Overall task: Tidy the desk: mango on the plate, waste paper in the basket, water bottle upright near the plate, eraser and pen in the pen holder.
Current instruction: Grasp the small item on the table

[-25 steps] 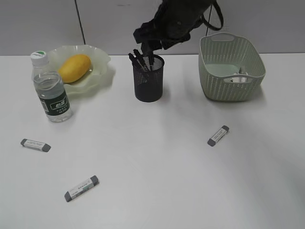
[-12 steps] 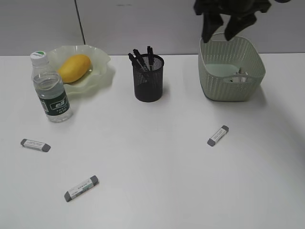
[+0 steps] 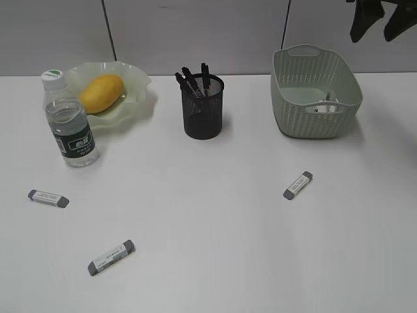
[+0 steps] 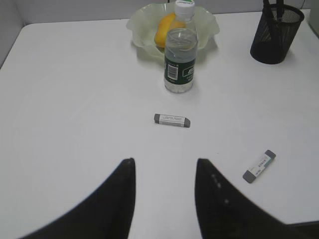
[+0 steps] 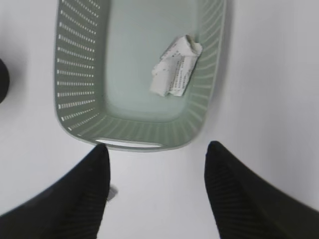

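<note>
Right gripper (image 3: 378, 23) high over basket (image 3: 287, 104), fingers spread, holding nothing. Its own camera looks straight down: waste paper (image 5: 176, 72) lies inside basket; side view barely shows it. Left gripper (image 4: 164, 191) seen only by its own camera, fingers spread over desk (image 4: 75, 99). Mango (image 3: 101, 92) on plate (image 3: 138, 98), water bottle (image 3: 70, 121) upright beside. Pens in pen holder (image 3: 203, 107). Three erasers (image 3: 298, 185) on desk.

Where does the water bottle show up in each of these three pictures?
Exterior view: water bottle stands far left, in front of the plate.
Left wrist view: top centre, again before the plate.
Right wrist view: not in it.
Shared landmark: the plate holding the mango.
</note>
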{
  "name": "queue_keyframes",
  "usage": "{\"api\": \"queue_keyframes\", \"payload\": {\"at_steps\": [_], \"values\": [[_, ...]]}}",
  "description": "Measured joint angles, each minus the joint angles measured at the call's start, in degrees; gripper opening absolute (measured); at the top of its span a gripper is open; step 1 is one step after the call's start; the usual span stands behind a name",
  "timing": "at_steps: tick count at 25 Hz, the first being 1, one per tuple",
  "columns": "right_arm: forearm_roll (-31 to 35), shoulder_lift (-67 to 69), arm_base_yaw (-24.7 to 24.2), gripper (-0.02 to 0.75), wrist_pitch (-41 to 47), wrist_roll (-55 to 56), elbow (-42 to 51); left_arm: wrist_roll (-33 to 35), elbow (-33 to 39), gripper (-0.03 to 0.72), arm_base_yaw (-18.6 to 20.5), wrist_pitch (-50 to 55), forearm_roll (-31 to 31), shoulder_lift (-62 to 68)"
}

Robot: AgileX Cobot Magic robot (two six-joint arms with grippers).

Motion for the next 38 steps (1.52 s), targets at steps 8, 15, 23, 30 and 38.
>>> {"api": "queue_keyframes", "payload": {"at_steps": [8,15,23,30,38], "values": [[-0.45,-18.01,-0.17,0.478,0.0,-2.1,21.25,0.0,0.0,0.303,0.0,0.0,0.0,0.0],[-0.4,-40.5,-0.17,0.478,0.12,-2.1,43.69,0.0,0.0,0.302,0.0,0.0,0.0,0.0],[1.26,-63.04,-0.17,0.478,0.3,-2.1,59.13,0.0,0.0,0.3,0.0,0.0,0.0,0.0],[1.26,-79.18,-0.17,0.478,0.47,-2.1,68.27,0.0,0.0,0.298,0.0,0.0,0.0,0.0],[1.26,-95.15,-0.17,0.478,-1.86,-3.82,77.57,0.0,0.0,0.291,0.0,0.0,0.0,0.0]]}}
